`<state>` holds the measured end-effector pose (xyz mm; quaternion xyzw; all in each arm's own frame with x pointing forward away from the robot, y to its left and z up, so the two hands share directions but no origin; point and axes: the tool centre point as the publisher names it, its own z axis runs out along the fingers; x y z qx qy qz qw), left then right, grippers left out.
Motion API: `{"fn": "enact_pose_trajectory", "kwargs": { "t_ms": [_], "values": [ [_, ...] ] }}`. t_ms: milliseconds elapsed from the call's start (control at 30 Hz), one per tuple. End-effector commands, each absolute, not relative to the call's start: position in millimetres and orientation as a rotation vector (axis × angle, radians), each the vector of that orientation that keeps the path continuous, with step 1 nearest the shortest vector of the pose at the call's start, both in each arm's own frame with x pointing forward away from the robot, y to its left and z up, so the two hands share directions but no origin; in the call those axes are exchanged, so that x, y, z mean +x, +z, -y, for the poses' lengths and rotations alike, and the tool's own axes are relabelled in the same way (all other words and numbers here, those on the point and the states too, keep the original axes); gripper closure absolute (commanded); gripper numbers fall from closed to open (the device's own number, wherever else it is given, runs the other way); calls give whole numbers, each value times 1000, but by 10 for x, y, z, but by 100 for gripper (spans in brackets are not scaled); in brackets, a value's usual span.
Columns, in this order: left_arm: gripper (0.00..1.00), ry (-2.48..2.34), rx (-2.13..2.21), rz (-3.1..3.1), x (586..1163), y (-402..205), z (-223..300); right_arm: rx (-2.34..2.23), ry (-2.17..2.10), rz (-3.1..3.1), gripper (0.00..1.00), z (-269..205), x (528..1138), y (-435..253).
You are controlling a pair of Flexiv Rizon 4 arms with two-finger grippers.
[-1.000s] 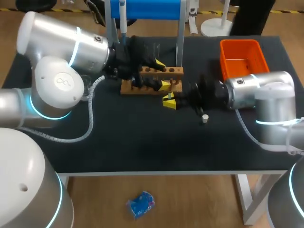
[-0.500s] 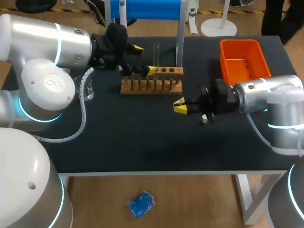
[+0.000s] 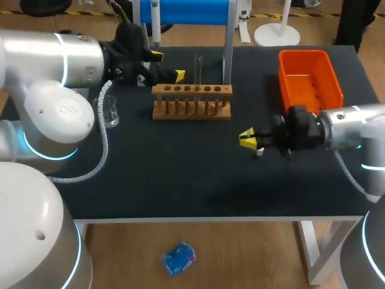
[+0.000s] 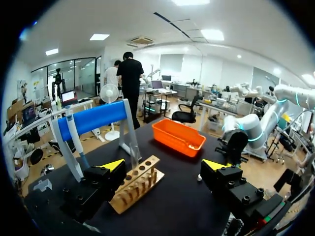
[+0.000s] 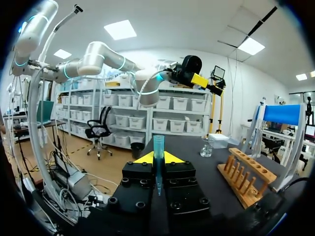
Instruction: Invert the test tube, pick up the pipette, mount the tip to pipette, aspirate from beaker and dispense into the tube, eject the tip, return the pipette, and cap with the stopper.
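While my left claw [image 3: 164, 66] stands spread wide with nothing between its yellow tips, just behind the end of the light wooden rack [image 3: 191, 102] with its row of holes, my right claw [image 3: 248, 138] is pressed together on a slim translucent blue pipette tip [image 5: 158, 147], pinching it upright. The clear glass test tube [image 3: 197, 63] stands upright in the rack, so I judge the step in hand to be taking the white pipette with the blue lower end, which hangs on the blue-barred stand [image 3: 186, 11] at the far edge, close to my left claw. To do it well I would square my fingers to either side of the pipette's body, close firmly, and lift it straight up off the bar before drawing it toward me. The tight spots are the stand's grey legs, the tube and the rack right beside my fingers. A small clear glass beaker [image 3: 110, 112] sits near my left arm's hose, the little white stopper [image 3: 260, 150] lies just beside my right claw, and the orange plastic bin [image 3: 307, 75] is beyond it. The black tabletop [image 3: 180, 174] in front of the rack gives the widest room for bringing pipette and tip together.
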<state>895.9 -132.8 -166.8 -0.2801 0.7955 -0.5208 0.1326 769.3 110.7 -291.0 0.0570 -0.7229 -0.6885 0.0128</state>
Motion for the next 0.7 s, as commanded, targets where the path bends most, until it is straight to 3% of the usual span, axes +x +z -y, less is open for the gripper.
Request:
{"fn": "enact_pose_trajectory", "kwargs": {
  "t_ms": [33,433,700],
  "values": [
    [0,-1523,-810,-2293,8957,-1717,1344,173,-2138,2266,100,-1077,7653,-2858],
    [0,-1523,-810,-2293,8957,-1717,1344,173,-2138,2266,100,-1077,7653,-2858],
    [0,-1368,-1010,-2115,9498,-1784,1157,173,-2138,2266,100,-1077,7653,-2858]
  ]
}}
